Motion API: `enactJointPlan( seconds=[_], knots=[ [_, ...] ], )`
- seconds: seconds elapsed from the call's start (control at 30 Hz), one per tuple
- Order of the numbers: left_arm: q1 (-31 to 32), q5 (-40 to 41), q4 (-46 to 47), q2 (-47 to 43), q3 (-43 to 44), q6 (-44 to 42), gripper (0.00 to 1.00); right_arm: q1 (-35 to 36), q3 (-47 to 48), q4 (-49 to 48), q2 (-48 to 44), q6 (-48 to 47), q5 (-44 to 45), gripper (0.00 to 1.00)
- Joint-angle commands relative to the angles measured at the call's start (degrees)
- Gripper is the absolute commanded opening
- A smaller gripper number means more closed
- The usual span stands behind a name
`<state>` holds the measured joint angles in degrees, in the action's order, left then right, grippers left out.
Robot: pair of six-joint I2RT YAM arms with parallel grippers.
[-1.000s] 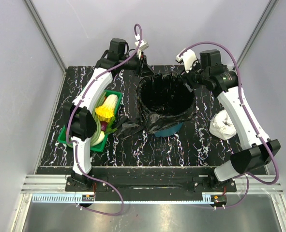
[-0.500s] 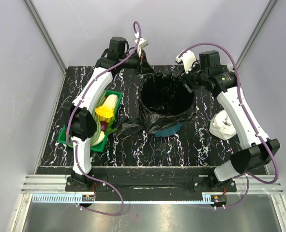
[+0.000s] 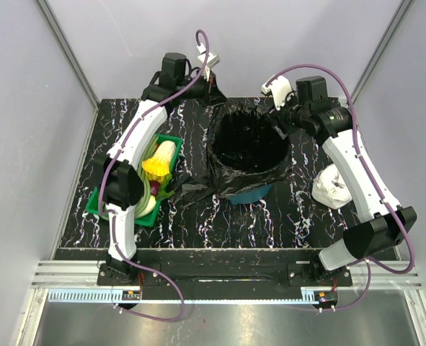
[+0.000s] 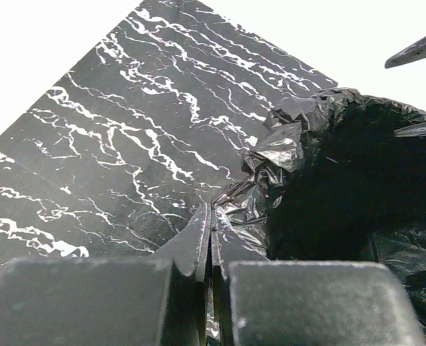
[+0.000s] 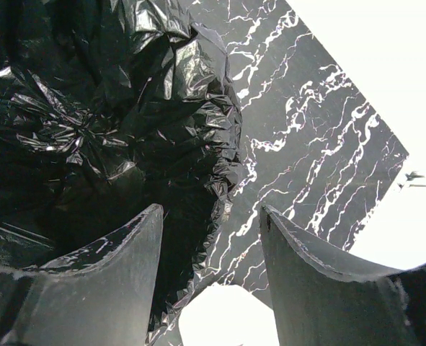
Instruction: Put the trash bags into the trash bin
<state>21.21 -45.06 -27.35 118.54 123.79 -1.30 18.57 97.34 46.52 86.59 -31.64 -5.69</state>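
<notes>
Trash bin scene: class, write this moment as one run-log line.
left gripper: jaws shut on trash bag edge | right gripper: jaws open at bag rim | trash bin: upright, bag-lined

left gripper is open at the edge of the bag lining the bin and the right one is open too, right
No: the left gripper is shut, pinching the edge of the trash bag, as the left wrist view shows. The bag does line the trash bin, and the right gripper is open.
</notes>
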Motion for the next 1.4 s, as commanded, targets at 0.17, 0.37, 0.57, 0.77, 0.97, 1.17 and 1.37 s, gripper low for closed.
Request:
enactJointPlan(
  seconds=[0.17, 0.37, 0.57, 0.77, 0.97, 1.17, 1.37],
  knots=[
    [-0.6, 5.0, 0.6, -3.8, -2.4, -5.6, 0.01, -0.4, -0.4, -2.0, -0.6, 0.3, -0.5, 0.62],
    [-0.6, 2.8, -1.8, -4.5, -5.1, -9.9, 0.24, -0.4, -1.2, -2.7, -0.5, 0.5, -0.4, 0.62],
    [-0.6, 0.5, -4.4, -4.6, -6.0, -12.7, 0.38, -0.4, -1.0, -2.7, -0.4, 0.6, -0.4, 0.62],
    [-0.6, -0.3, -6.0, -5.2, -7.0, -15.0, 0.46, -0.4, 0.2, -2.6, -0.6, 1.0, 0.1, 0.62],
    [-0.6, 0.8, -6.3, -6.7, -7.2, -15.5, 0.88, -0.4, 2.1, -2.6, -0.6, 2.1, 0.0, 0.64],
    [-1.0, 4.1, -4.0, -8.9, -6.6, -13.8, 0.99, -0.5, 3.5, -2.7, -0.7, 3.4, -0.5, 0.66],
    [-2.7, 10.0, -2.1, -10.9, -5.8, -11.4, 0.99, -1.6, 5.1, -3.0, -0.7, 5.5, 0.0, 0.67]
  ],
)
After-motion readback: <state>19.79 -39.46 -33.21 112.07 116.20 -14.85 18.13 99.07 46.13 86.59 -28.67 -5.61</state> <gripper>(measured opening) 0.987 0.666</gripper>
